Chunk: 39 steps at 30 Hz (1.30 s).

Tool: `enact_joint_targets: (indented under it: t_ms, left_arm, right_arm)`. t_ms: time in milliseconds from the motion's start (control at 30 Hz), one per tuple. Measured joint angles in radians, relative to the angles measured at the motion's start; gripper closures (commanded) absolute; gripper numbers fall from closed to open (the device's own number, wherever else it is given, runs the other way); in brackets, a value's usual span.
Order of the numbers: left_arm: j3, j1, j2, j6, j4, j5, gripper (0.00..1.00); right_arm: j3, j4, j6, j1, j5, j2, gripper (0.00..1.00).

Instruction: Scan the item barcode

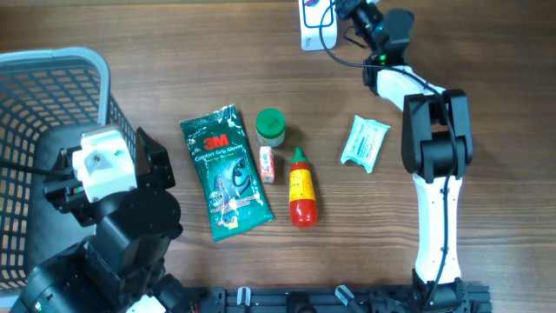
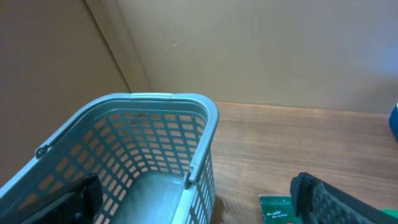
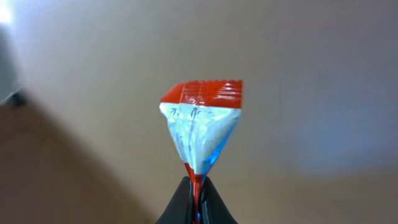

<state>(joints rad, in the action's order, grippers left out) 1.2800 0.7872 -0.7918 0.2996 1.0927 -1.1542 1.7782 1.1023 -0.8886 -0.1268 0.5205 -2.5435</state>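
Far across the surface (image 1: pixel 217 52), the right gripper (image 3: pixel 196 190) is pinching a packet (image 3: pixel 200 124) jutting lengthwise from its jaws, left gripper (image 2: pixel 196 190) gaping wide.

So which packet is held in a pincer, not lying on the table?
The white packet with the red top edge, pinched in the right pincer. The green glove pack and the pale teal packet both lie flat on the table.

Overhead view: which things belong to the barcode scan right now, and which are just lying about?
In the job: right claw, shut on the red-topped packet.
Lying about: 3M glove pack, green-lidded jar, red bottle, small stick pack, pale green packet, grey basket.
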Motion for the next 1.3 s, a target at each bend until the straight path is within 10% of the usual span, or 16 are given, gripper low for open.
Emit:
enact_joint_targets:
  t_ms: [200,300,567,633,667,733,1000,1300]
  left_arm:
    - [0.000,0.000,0.000,0.000,0.000,0.000,0.00]
    - [0.000,0.000,0.000,-0.003,-0.003,0.000,0.00]
    - [0.000,0.000,0.000,-0.003,0.000,0.000,0.00]
    - [0.000,0.000,0.000,-0.003,0.000,0.000,0.00]
    - [0.000,0.000,0.000,-0.003,0.000,0.000,0.00]
    - [0.000,0.000,0.000,-0.003,0.000,0.000,0.00]
    - [0.000,0.000,0.000,-0.003,0.000,0.000,0.00]
    - [0.000,0.000,0.000,-0.003,0.000,0.000,0.00]
  right_arm:
    - [0.009,-0.684,0.218,0.175,0.222,0.132,0.95]
    - [0.011,-1.149,0.491,0.327,-0.008,0.363,0.96]
    - [0.002,-1.503,0.704,0.809,-0.661,0.452,0.94]
    - [-0.004,-1.539,0.770,0.892,-0.707,0.395,0.57]
    - [-0.007,-1.557,0.790,0.927,-0.724,0.354,0.00]
    - [-0.017,-1.595,0.777,0.964,-0.731,0.307,0.00]
    - [-0.022,-1.680,0.525,0.924,-0.264,0.628,0.00]
    - [0.000,-2.023,0.368,0.481,-0.102,1.070,0.00]
